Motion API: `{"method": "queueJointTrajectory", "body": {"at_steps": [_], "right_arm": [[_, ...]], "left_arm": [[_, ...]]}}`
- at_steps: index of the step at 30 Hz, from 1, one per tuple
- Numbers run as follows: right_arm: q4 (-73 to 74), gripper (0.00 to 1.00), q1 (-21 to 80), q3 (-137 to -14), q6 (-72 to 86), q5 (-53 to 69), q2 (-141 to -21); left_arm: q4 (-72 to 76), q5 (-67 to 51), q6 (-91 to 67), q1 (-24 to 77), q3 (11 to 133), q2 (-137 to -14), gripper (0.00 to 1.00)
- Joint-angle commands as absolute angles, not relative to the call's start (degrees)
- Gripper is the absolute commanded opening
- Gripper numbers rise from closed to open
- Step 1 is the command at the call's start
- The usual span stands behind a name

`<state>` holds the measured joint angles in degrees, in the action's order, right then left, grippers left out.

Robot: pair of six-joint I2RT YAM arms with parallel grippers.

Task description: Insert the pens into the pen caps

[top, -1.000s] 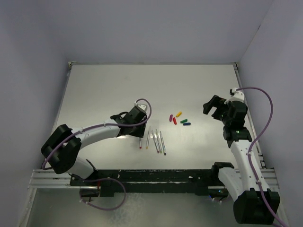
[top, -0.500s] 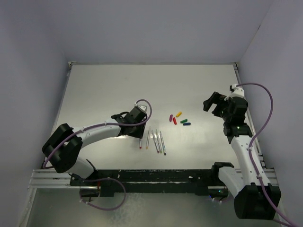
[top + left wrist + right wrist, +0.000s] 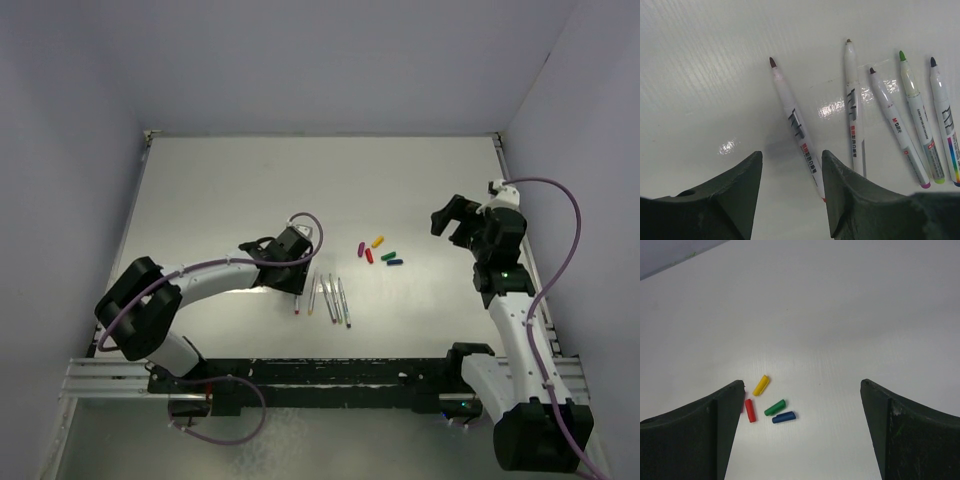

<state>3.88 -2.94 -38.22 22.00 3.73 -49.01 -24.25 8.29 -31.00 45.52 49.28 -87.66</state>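
Low over the desk [image 3: 220,190] with the left gripper [image 3: 791,156], jaws partly apart and clamped on nothing. Just ahead of its fingers and between them, flat on the desk: the red-tipped pen [image 3: 795,120], back end just beside the finger at the right of the wrist view. Further to that side, in a loose row and untouched: the yellow-tipped pen [image 3: 852,105], the purple-tipped pen [image 3: 895,125], the green-tipped pen [image 3: 917,120] and the blue-tipped pen [image 3: 942,120], every tip pointing away from the gripper.

Raised above the desk with the right gripper [image 3: 802,384], jaws spread wide, gripping nothing. Ahead of it, toward its left finger, clustered loose on the desk: the pen caps [image 3: 378,252], namely the yellow cap [image 3: 761,385], the red cap [image 3: 750,410], the green cap [image 3: 775,407] and the blue cap [image 3: 784,417], plus a purple cap [image 3: 360,246] mostly hidden by that finger in the wrist view.
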Motion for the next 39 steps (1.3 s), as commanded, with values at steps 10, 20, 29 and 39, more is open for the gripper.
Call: {"method": "queueJointTrajectory", "body": {"at_steps": [10, 20, 29, 39], "right_arm": [[3.0, 1.00, -2.6, -38.5, 21.6, 2.1, -47.2], [2.5, 1.00, -2.6, -37.8, 22.1, 2.5, -46.6], [2.5, 1.00, -2.6, -37.1, 22.3, 2.5, -46.3], [2.8, 1.00, -2.6, -36.9, 21.7, 2.0, -45.8]], "left_arm": [[-25.0, 8.2, -31.9, 46.0, 48.5, -89.9, 0.53], [-29.1, 9.2, -33.3, 46.0, 46.9, -88.9, 0.45], [-29.6, 9.8, -33.7, 46.1, 47.8, -90.8, 0.34], [-29.1, 10.3, -31.8, 46.1, 52.3, -97.9, 0.33]]}}
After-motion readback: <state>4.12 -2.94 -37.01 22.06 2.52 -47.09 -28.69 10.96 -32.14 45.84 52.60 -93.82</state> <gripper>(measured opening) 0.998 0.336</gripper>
